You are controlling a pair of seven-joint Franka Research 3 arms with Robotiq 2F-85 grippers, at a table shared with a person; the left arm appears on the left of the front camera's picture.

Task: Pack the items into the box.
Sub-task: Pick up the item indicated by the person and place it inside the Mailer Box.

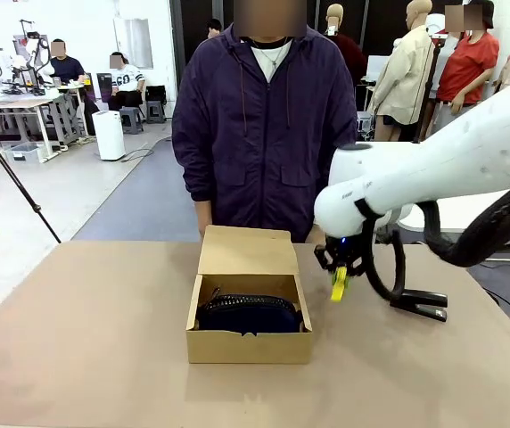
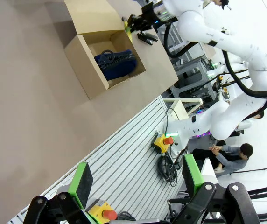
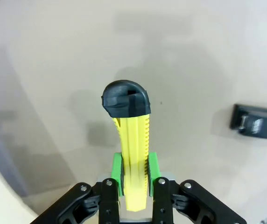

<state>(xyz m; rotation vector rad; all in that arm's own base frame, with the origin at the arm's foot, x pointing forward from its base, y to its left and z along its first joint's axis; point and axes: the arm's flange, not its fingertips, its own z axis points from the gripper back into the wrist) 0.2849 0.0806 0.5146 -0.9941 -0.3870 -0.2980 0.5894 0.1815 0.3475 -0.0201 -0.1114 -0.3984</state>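
A slim yellow plastic utility knife (image 3: 132,140) with a black end cap is clamped between the green pads (image 3: 117,170) of the right gripper (image 1: 339,278), whose jaws are closed on its body. In the front view it hangs just right of centre, yellow end pointing down toward the tan table (image 1: 86,339). To its left, at centre frame, the small brown cardboard box (image 1: 249,346) stands with its flap lid raised. The dark navy soft pouch with a ribbed edge (image 1: 248,314) lies inside it. The black desk stapler (image 1: 420,303) rests on the table at the right, near the knife. A person in a purple jacket (image 1: 264,134) stands behind the box. The left gripper (image 2: 137,179), at the bottom of its wrist view, has its jaws spread wide and holds nothing.
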